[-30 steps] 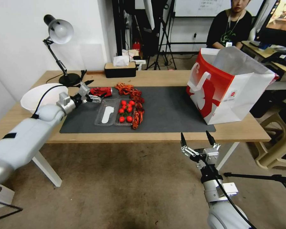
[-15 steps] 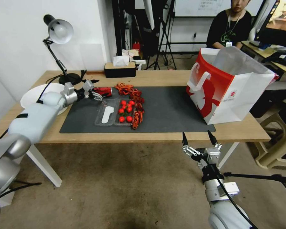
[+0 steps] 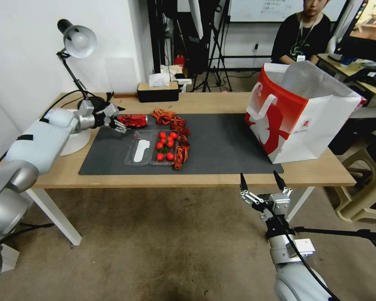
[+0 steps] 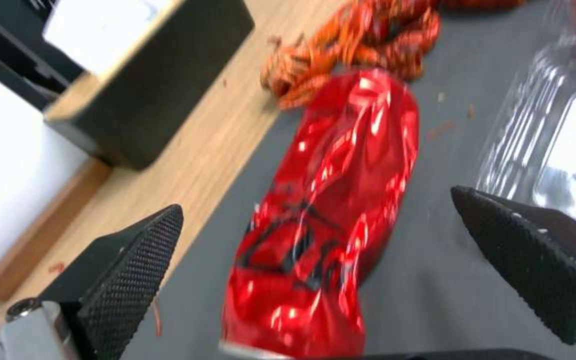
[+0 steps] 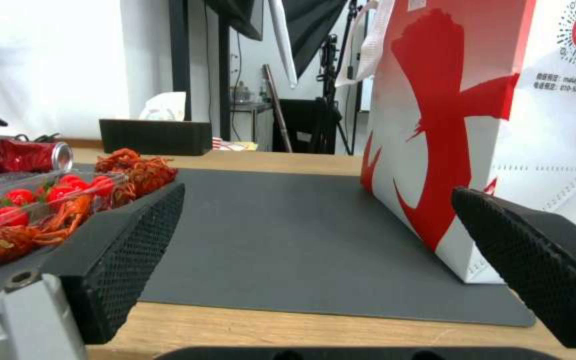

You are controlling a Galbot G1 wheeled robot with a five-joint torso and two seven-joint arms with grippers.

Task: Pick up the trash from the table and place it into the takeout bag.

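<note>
A crushed red can [image 3: 133, 120] lies on its side at the back left of the dark grey mat [image 3: 221, 144] on the table [image 3: 204, 102]. My left gripper [image 3: 118, 119] is at the can's left end, low over the mat. In the left wrist view the can [image 4: 328, 215] lies between the open fingers [image 4: 128, 270], which do not touch it. The red-and-white takeout bag [image 3: 301, 113] stands open at the mat's right end. My right gripper [image 3: 258, 176] hangs open and empty just in front of the table's front edge, facing the bag [image 5: 448, 125].
A clear tray with red tomatoes [image 3: 165, 146] and red crayfish shells [image 3: 171, 119] sits right of the can. A white basin [image 3: 73, 142] lies under my left arm. A desk lamp [image 3: 77, 42] and a black tissue box [image 3: 158, 92] stand at the back.
My left arm has swung toward the back left, and it now covers most of the white basin. Its gripper has drawn up to the can's left end. The right arm has barely moved.
</note>
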